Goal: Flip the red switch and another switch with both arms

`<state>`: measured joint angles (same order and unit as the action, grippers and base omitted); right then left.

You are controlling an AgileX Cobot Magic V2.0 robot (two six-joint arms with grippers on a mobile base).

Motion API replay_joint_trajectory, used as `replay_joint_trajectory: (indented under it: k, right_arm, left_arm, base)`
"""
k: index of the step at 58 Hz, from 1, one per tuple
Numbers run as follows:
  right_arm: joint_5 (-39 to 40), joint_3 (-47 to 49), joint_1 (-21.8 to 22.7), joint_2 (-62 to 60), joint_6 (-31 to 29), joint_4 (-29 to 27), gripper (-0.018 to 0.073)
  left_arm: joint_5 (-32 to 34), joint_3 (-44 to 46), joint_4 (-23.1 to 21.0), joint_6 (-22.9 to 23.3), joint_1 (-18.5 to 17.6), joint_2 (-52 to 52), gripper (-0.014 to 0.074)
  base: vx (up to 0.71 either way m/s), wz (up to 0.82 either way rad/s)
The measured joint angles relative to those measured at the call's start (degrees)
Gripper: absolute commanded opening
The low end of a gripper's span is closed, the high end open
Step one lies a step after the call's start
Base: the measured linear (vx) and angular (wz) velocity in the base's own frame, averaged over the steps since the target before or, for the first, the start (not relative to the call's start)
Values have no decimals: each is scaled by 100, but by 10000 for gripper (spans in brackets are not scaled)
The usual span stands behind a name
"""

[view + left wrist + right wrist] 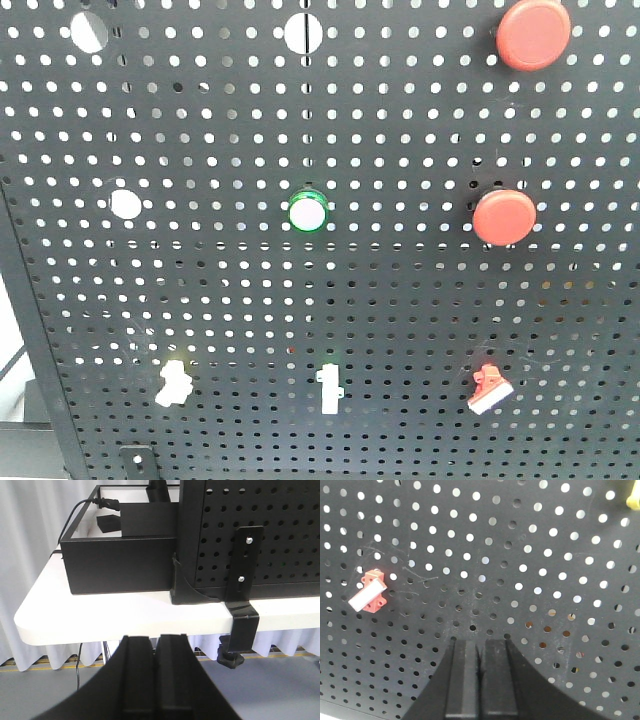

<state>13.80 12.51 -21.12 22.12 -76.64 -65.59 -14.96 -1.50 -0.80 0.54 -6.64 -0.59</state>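
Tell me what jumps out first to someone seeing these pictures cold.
Two big round red push buttons sit at the right of the black pegboard. Along its bottom row, the red switch sits lower right and the cream switch lower left. The right gripper faces the board, right of the red switch.

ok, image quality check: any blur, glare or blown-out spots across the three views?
Front view: sharp; backlight blows the pegboard holes white, and the cream switch is near-overexposed. Left wrist view: table bright but readable, end effector soft in the foreground. Right wrist view: red switch sharp, end effector slightly blurred; holes glow.
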Motion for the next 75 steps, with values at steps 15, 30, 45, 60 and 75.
replay_joint_trajectory:
  k: [15,30,45,60,75]
  right_arm:
    - [-179,0,0,0,585,1001,-6]
    - [-1082,-361,286,-25,6219,6362,-6]
    - [-1380,-1414,1788,-1195,7664,7243,-6]
    - [-2076,-1431,2417,-2267,7664,7264,-6]
    - [-2135,-1431,2426,-2285,7664,7189,-6]
  left_arm:
    - [0,0,0,0,0,0,3]
    - [0,0,0,0,0,0,3]
    - [0,0,0,0,0,0,3]
    - [-19,0,-6,0,0,0,3]
    - [-40,0,-6,0,0,0,3]
  base:
    - [0,0]
    - [0,0]
    - [0,0]
    - [0,0]
    - [0,0]
